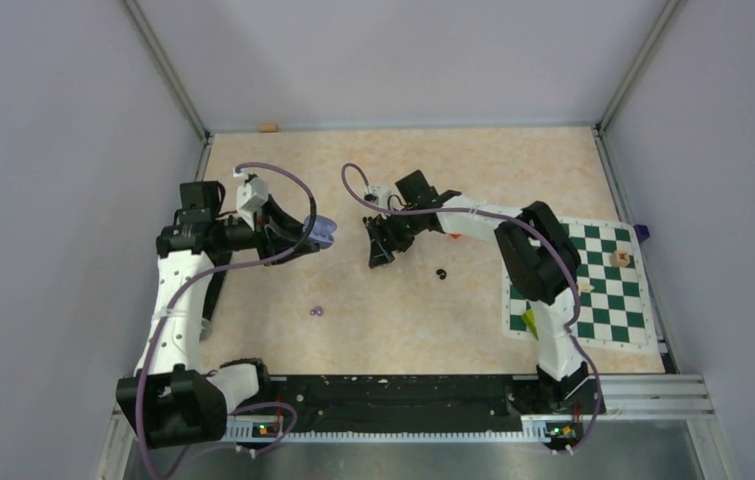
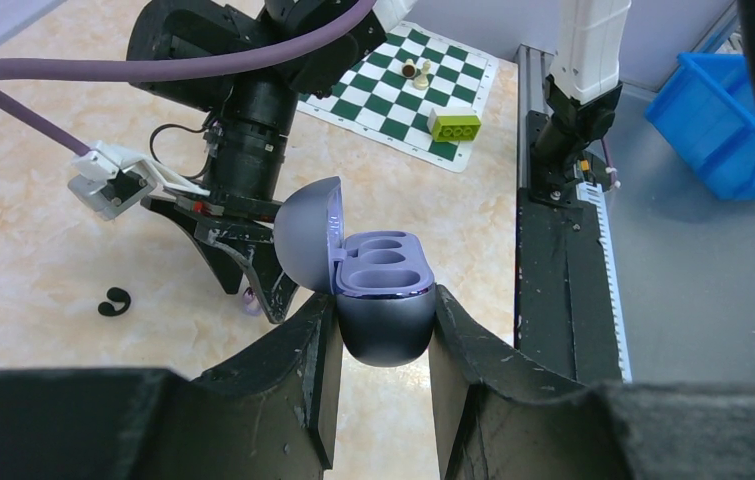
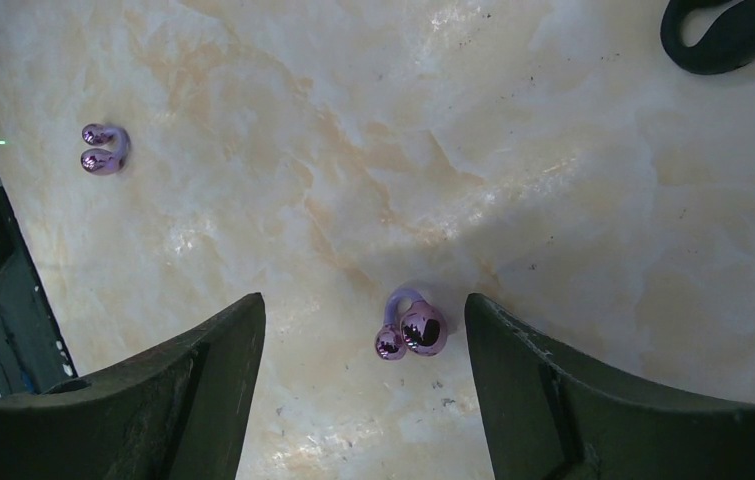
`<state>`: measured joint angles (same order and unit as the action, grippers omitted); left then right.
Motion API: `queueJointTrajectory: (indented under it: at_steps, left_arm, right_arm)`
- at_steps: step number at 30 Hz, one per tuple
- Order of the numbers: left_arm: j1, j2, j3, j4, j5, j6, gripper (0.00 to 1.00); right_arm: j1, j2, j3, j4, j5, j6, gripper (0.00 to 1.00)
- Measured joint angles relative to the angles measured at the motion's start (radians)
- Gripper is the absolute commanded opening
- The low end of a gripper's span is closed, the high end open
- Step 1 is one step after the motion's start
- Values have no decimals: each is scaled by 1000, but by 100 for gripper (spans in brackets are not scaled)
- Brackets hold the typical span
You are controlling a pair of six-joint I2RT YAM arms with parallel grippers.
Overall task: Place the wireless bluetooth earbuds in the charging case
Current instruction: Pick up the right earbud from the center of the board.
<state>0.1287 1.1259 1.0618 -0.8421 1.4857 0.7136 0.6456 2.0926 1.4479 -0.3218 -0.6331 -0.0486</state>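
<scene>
Pale marbled counter [image 1: 403, 320]. My left hand [image 2: 382, 305] clamped on the charging case [image 2: 383, 270], lid up. My right hand [image 3: 363, 305] hangs spread, straddling one lilac earbud [image 3: 411, 328] on the counter; another lilac earbud [image 3: 103, 148] and a black earbud [image 3: 725, 35] lie farther off.

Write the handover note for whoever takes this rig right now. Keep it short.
Left pincer: shut on the charging case, lid open, both wells empty.
Right pincer: open, low over the table, with a lilac earbud between its fingers, not gripped.
Second lilac earbud: loose on the table, nearer the arm bases.
Black earbud: loose on the table near the right pincer; only one black one is in view.
Done: case in hand and open.
Left: every earbud; none is in the case yet.
</scene>
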Motion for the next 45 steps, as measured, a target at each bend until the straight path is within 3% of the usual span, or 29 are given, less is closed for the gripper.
queueJointTrajectory:
  at_steps: [27,37,45]
  left_arm:
    - [0,3,-4,0,2,8,0]
    - [0,5,-4,0,2,8,0]
    - [0,5,-4,0,2,8,0]
  right_arm:
    - [0,29,85,-317,-138,-253,67]
    - [-1,29,97,-341,-190,-273,64]
    - [-30,29,99,-279,-172,-211,56]
